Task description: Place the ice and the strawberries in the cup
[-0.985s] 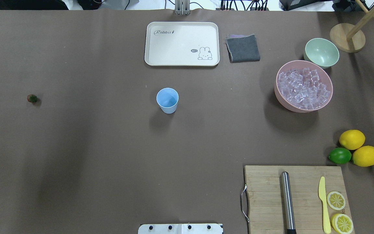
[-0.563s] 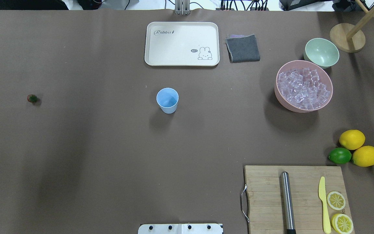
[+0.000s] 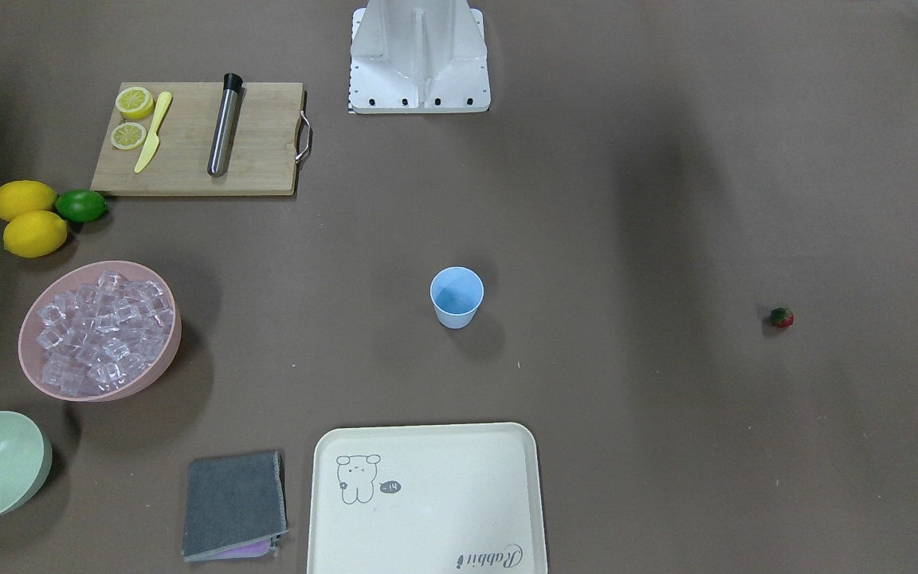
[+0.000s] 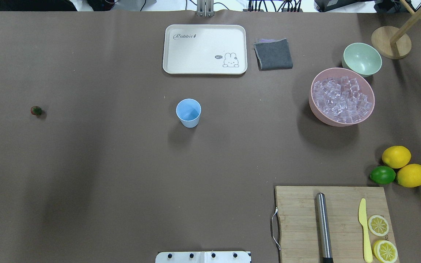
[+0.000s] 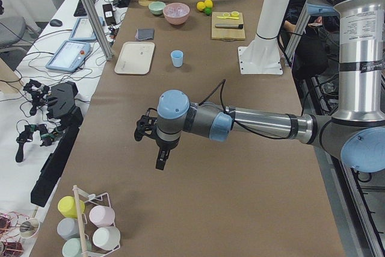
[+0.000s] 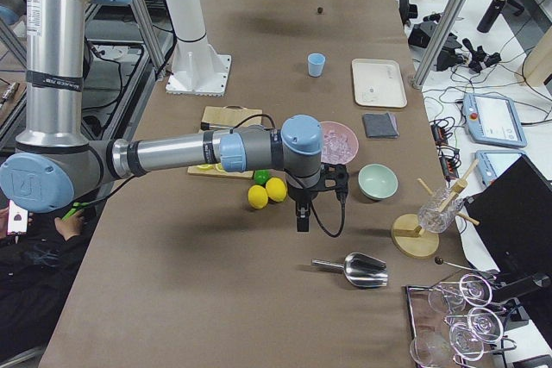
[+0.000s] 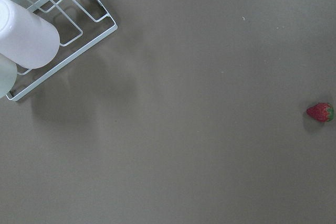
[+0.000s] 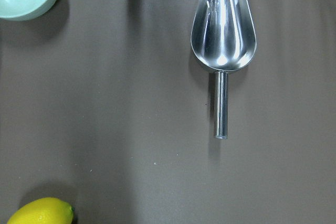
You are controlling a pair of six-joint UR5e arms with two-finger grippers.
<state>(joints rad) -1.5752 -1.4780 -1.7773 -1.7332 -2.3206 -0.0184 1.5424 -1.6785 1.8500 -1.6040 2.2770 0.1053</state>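
The light-blue cup (image 4: 188, 112) stands upright and looks empty at mid-table; it also shows in the front view (image 3: 457, 296). The ice (image 4: 342, 98) fills the pink bowl (image 4: 315, 109) at the right. The strawberry (image 4: 36, 110) lies alone at the far left, and shows at the right edge of the left wrist view (image 7: 320, 112). My left gripper (image 5: 160, 162) hangs above the table beyond the strawberry, far from the cup. My right gripper (image 6: 300, 220) hangs near the lemons, by the pink bowl. I cannot tell whether either is open or shut.
A metal scoop (image 8: 224, 35) lies under the right wrist. A pale green bowl (image 4: 362, 58), tray (image 4: 205, 49), grey cloth (image 4: 273, 54), lime (image 4: 382, 175) with two lemons, and a cutting board (image 4: 298, 219) sit around the table. A cup rack (image 7: 79, 35) lies under the left wrist.
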